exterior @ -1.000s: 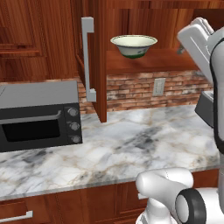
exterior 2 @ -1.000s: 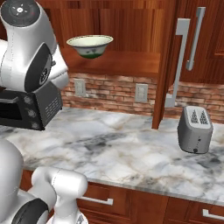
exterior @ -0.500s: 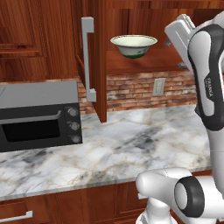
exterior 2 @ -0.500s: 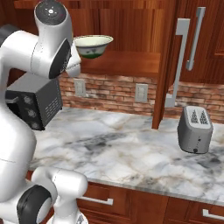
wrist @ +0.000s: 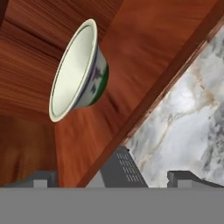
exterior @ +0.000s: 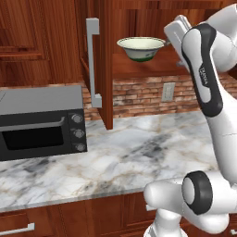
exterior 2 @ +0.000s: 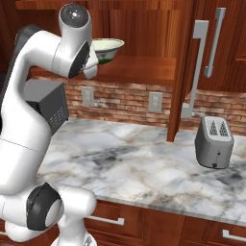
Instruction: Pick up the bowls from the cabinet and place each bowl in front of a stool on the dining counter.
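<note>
The gripper [wrist: 111,177] is spread wide and empty, raised level with the cabinet [exterior: 107,65] shelf; the pale-green bowl [wrist: 78,70] is seen ahead, well apart, so an approach is judged underway.

Pretty standard white arm [exterior: 208,139]: glossy, rounded plastic-looking shells all the way up, kind of chunky and tube-shaped. Each joint gets a dark grey round cap [exterior: 196,200], and a similar black disc [exterior 2: 44,213] sits low on the base end, near the marble counter [exterior: 139,152] edge. One long link has a dark charcoal strip [exterior: 206,69] running down its side with tiny pale lettering on it, too small to read. The topmost joint beside the cabinet [exterior 2: 182,72] ends in a shiny dark dome [exterior 2: 73,10]. At the hand end, two small dark grey blocky finger tips [wrist: 43,178] stick up.
</note>
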{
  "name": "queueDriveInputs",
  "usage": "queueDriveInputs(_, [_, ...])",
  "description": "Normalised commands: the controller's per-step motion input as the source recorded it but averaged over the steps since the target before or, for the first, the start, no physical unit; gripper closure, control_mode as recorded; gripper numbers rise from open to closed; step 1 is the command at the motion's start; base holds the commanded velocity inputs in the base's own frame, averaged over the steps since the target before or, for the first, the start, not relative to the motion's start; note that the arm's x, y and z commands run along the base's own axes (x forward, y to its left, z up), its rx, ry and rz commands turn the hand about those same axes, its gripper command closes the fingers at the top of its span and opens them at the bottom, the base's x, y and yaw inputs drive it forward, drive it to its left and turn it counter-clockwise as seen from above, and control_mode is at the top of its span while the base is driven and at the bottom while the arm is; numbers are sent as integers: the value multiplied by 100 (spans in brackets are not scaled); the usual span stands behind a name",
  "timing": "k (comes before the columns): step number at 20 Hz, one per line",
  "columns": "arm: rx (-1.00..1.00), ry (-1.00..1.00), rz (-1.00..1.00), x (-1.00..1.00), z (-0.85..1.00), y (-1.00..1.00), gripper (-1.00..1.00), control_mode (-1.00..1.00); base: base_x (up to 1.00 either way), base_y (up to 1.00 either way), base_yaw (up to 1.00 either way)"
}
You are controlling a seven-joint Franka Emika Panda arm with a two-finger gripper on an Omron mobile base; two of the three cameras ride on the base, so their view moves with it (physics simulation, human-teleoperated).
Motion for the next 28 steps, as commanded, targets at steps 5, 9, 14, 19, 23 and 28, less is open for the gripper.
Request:
queueDriveInputs(5, [0, 0, 0, 53, -13, 0, -100, -100, 0, 0, 0])
queueDriveInputs(9, [0, 0, 0, 44, -9, 0, -100, -100, 0, 0, 0])
queueDriveInputs(14, [0, 0, 0, 45, -10, 0, -100, -100, 0, 0, 0])
queueDriveInputs(19, [0, 0, 0, 43, -10, 0, -100, -100, 0, 0, 0])
queueDriveInputs(23, [0, 0, 0, 41, -7, 0, -100, -100, 0, 0, 0])
queueDriveInputs(28, [0, 1, 0, 40, -2, 0, -100, -100, 0, 0, 0])
